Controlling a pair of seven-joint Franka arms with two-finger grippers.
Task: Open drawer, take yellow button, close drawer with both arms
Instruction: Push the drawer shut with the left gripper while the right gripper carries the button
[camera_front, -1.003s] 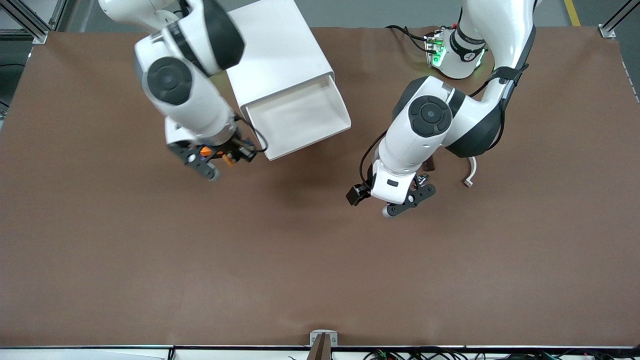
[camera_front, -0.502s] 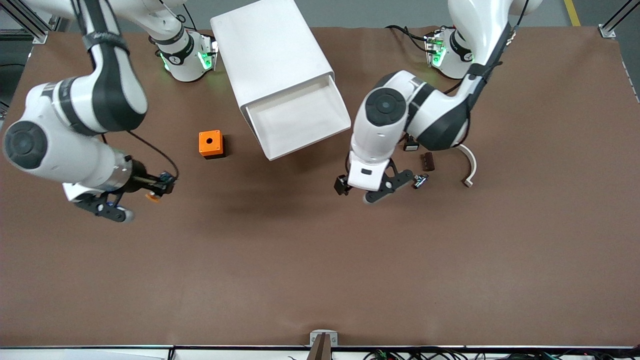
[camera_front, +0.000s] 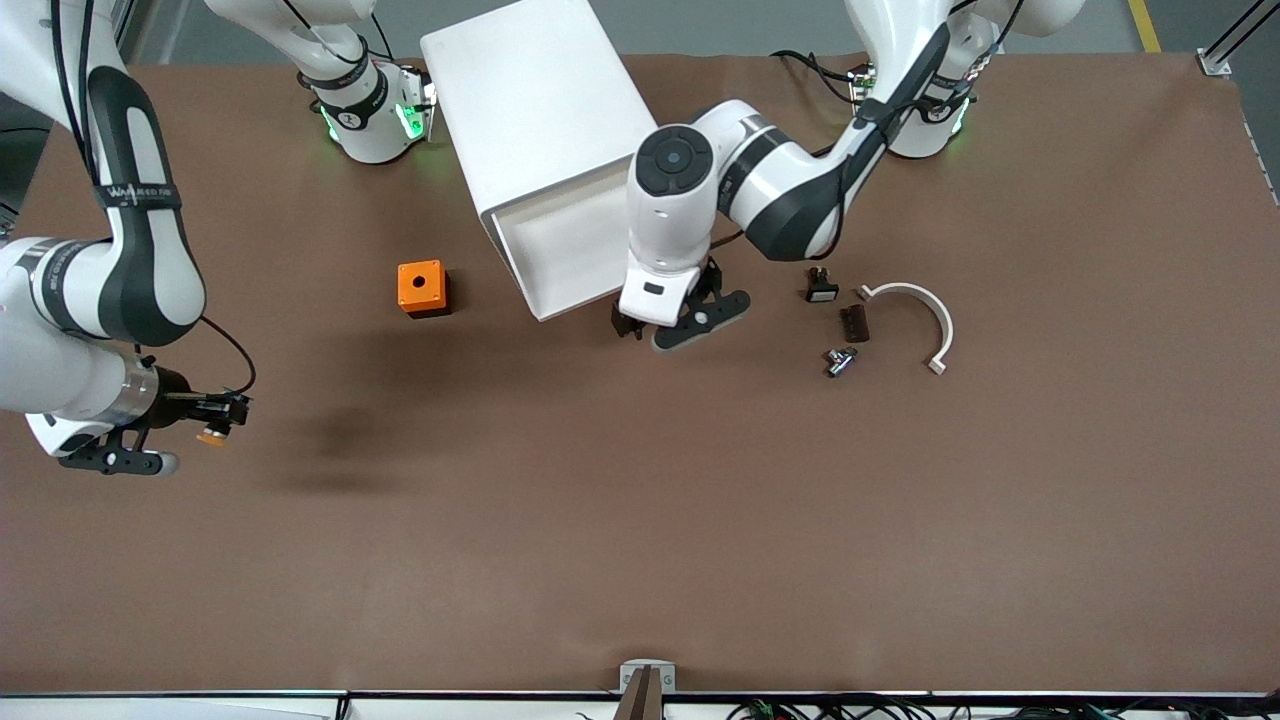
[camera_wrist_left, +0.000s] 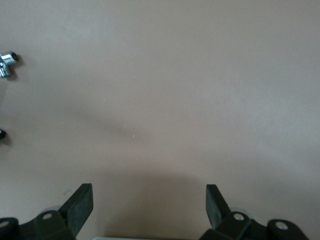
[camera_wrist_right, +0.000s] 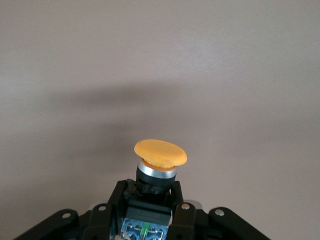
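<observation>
The white cabinet (camera_front: 540, 100) has its uppermost drawer (camera_front: 560, 245) pulled out, and the part of its white tray that shows holds nothing. My right gripper (camera_front: 205, 428) is over bare table at the right arm's end. It is shut on the button (camera_front: 212, 437). In the right wrist view the button's orange-yellow cap (camera_wrist_right: 160, 153) sticks out past the gripper (camera_wrist_right: 150, 192), which clamps its black-and-blue body. My left gripper (camera_front: 690, 322) hovers high just in front of the drawer's front, at its corner toward the left arm's end. It is open and empty in the left wrist view (camera_wrist_left: 149, 200).
An orange cube with a round black hole (camera_front: 421, 288) sits beside the drawer. Toward the left arm's end lie a small black part with a white face (camera_front: 821, 290), a dark brown piece (camera_front: 855, 322), a silver fitting (camera_front: 838, 360) (camera_wrist_left: 7, 65) and a white curved strip (camera_front: 925, 310).
The right arm swung away from the drawer to its own end of the table, carrying the button. The left arm moved from the small parts over to the drawer's front.
</observation>
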